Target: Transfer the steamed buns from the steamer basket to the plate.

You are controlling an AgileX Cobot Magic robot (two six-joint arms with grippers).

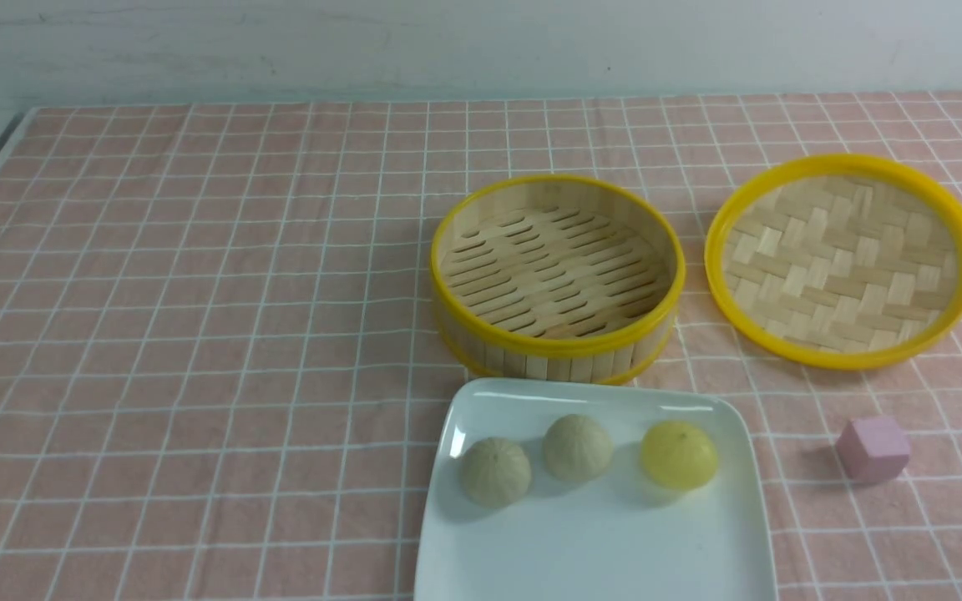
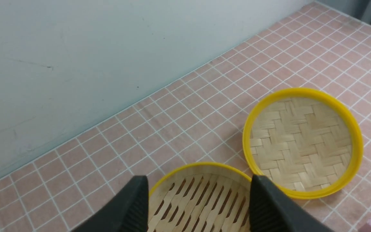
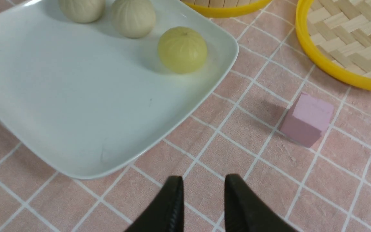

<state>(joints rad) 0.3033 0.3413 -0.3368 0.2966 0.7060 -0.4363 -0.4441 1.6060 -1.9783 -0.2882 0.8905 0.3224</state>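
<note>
Checked desk (image 1: 197, 334) is carrying plate (image 1: 598, 551) with three buns (image 1: 578, 447) beyond right claw (image 3: 204, 178), barely parted, empty. Left claw (image 2: 200, 183) is gaping above bare basket (image 1: 556, 359). Task seeming finished; next calling for pulling arms away.

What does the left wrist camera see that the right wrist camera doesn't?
Only the left wrist view: the pale wall, the steamer basket with its empty slatted floor, the whole woven tray, and the left end effector, open.
Only the right wrist view: the white plate carrying two beige buns and the yellow bun, and the right end effector, tips a little apart, holding nothing.
Both: the checked cloth, yellow rims of tray and basket, and the pink cube, seemingly just a corner in the left one.
</note>
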